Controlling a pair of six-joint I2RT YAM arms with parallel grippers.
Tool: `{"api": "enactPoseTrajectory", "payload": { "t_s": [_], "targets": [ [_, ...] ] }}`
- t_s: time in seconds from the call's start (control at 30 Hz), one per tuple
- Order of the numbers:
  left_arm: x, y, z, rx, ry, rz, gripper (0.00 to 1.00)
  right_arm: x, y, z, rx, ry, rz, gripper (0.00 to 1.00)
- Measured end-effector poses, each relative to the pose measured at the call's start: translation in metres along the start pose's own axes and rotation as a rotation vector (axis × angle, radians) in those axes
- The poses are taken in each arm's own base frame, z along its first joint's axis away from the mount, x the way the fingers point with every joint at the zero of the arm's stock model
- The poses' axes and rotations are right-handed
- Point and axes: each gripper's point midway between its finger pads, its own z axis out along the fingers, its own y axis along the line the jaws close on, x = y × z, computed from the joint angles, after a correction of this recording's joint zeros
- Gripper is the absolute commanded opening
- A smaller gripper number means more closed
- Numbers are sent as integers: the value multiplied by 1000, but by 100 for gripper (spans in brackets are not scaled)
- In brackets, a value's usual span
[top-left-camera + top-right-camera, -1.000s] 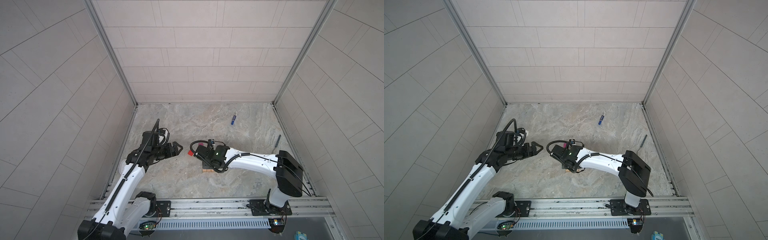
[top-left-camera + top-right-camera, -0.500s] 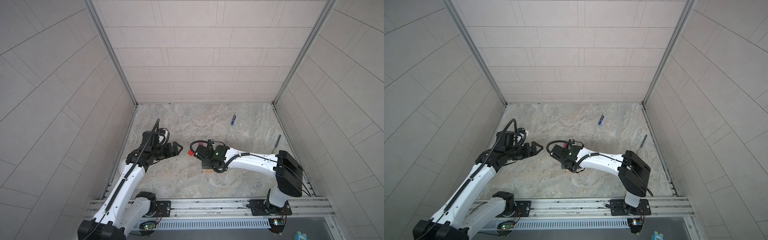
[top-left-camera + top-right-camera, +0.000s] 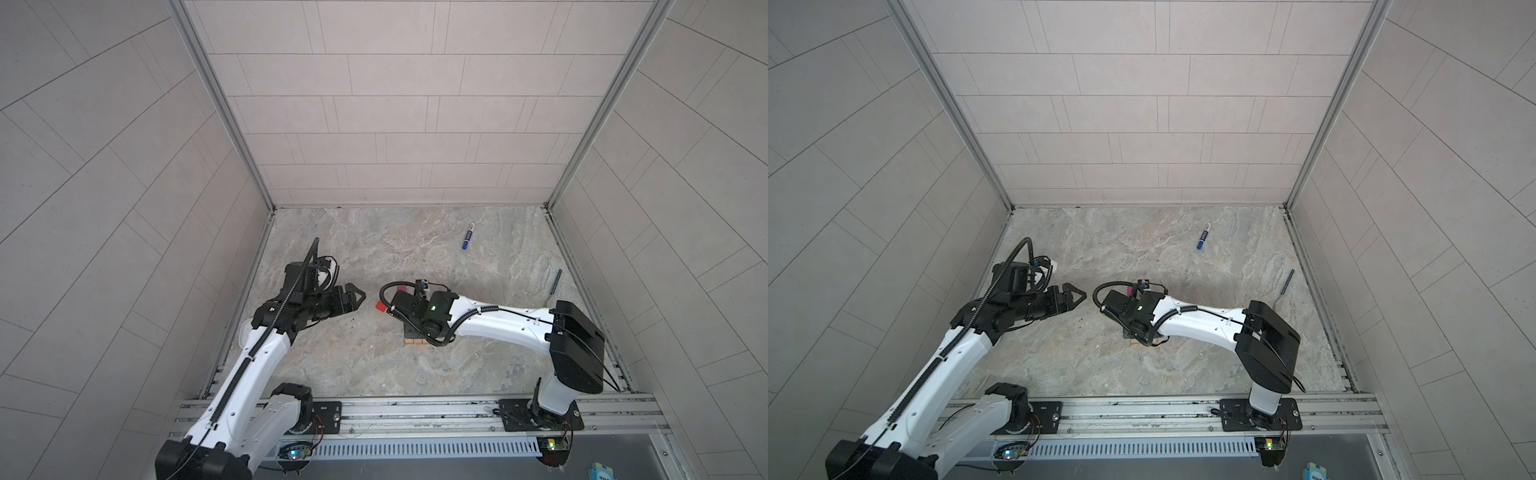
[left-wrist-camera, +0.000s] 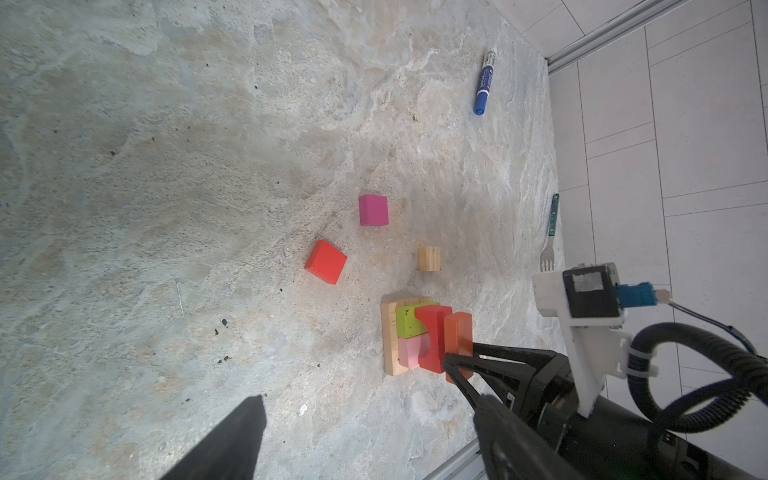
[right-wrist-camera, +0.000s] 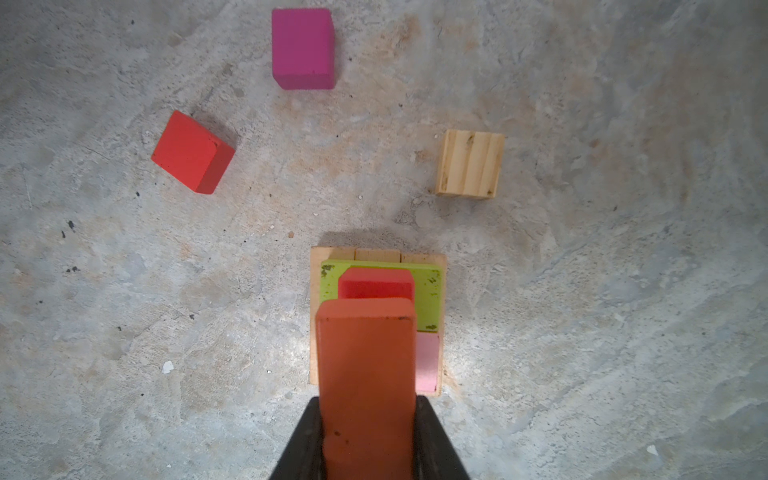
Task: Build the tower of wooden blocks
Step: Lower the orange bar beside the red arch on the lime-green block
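The tower's base is a set of tan planks (image 5: 332, 254) (image 4: 390, 332) (image 3: 414, 341). On it lie a lime-green brick (image 5: 428, 299) (image 4: 405, 322) and a pink brick (image 5: 428, 361) (image 4: 409, 351). A red arch (image 5: 374, 282) (image 4: 432, 336) stands on those. My right gripper (image 5: 368, 401) (image 4: 457, 361) is shut on an orange brick (image 5: 368, 365) (image 4: 457, 334), held flat right over the arch; I cannot tell whether they touch. My left gripper (image 3: 357, 296) (image 3: 1077, 296) (image 4: 370, 405) hangs open and empty, left of the tower.
Loose on the floor beyond the tower are a red cube (image 5: 191, 151) (image 4: 326, 262) (image 3: 380, 306), a magenta cube (image 5: 303, 48) (image 4: 373, 210) and a tan block (image 5: 469, 164) (image 4: 429, 258). A blue marker (image 3: 468, 237) (image 3: 1202, 237) lies far back. A fork (image 4: 550, 232) (image 3: 555, 281) lies by the right wall.
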Motion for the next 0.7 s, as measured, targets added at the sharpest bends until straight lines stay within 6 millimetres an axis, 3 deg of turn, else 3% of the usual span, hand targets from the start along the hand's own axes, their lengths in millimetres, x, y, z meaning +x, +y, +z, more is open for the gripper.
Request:
{"api": "enactPoseTrajectory", "payload": {
  "t_s": [0.4, 0.7],
  "targets": [
    [0, 0, 0, 0, 0, 0, 86, 1, -1, 3, 10, 3, -4, 27],
    [0, 0, 0, 0, 0, 0, 86, 2, -1, 5, 15, 5, -7, 35]
  ]
}}
